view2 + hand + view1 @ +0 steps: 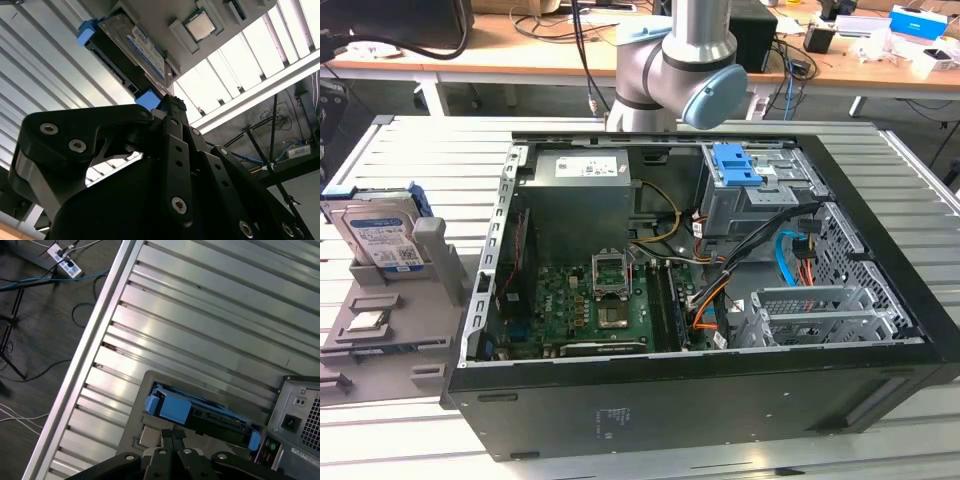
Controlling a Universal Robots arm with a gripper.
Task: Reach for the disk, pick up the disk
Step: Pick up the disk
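Black gripper (173, 434) linkages crowd both wrist views, jaws apparently drawn narrow and holding nothing, aimed at the disk (170, 407) but apart from it. Silver-grey with a white-and-blue label and blue frame, the disk stands on edge in a grey holder (432, 262) on the slatted bench (420, 150) at the exterior view's left, likely leaving its upper edge free for a pinch.

On the disk (382, 240) we see a glossy label and blue plastic frame; the slatted table (410, 150) is shiny ribbed metal — the grey holder (435, 265) looks matt, perhaps plastic.
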